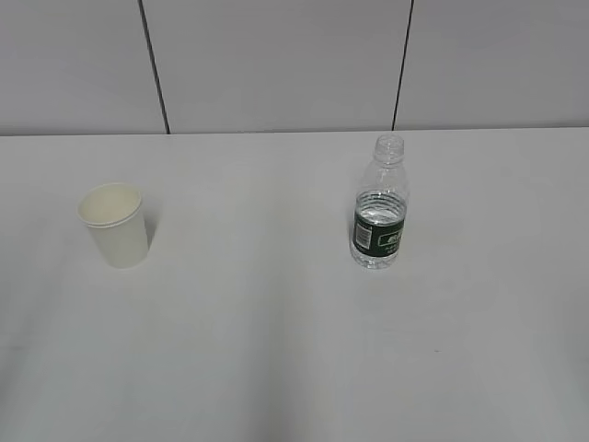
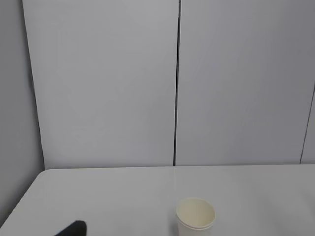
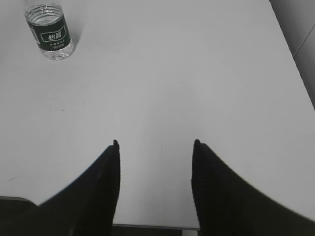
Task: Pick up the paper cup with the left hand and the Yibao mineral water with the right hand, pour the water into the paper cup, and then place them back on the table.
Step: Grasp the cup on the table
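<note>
The paper cup (image 1: 114, 224) stands upright and empty on the left of the white table (image 1: 276, 350). It also shows in the left wrist view (image 2: 195, 216), at the bottom edge. The Yibao mineral water (image 1: 378, 207) stands upright without a cap, right of centre, with water up to its green label. In the right wrist view the bottle (image 3: 49, 30) is far off at the top left. My right gripper (image 3: 155, 143) is open and empty over the table's front edge. Of my left gripper only one black fingertip (image 2: 74, 228) shows, left of the cup. Neither gripper shows in the exterior view.
A grey panelled wall (image 1: 276, 64) stands behind the table's far edge. The table's right edge (image 3: 290, 54) shows in the right wrist view, and its left edge (image 2: 19, 201) in the left wrist view.
</note>
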You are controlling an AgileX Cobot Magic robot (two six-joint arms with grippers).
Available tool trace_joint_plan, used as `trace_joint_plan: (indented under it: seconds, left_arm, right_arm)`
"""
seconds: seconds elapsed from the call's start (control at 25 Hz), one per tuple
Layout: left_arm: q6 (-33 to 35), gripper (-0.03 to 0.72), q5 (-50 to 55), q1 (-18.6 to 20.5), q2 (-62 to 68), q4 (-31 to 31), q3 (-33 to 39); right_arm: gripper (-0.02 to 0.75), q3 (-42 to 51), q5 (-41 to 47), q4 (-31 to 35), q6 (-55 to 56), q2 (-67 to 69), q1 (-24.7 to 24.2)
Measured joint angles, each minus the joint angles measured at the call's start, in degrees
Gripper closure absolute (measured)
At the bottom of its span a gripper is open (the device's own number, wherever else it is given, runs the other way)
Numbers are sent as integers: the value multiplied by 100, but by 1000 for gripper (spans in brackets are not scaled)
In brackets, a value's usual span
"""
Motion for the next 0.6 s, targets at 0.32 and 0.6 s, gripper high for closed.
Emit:
trace_joint_plan:
  seconds: [0.32,0.6]
  left_arm:
    - [0,127,-1499,0,1012,-180,31]
    - [92,127,-2611,-156,2227,-340,267]
  right_arm:
    - [353,0,10,0,0,0,0]
    - [353,0,10,0,0,0,0]
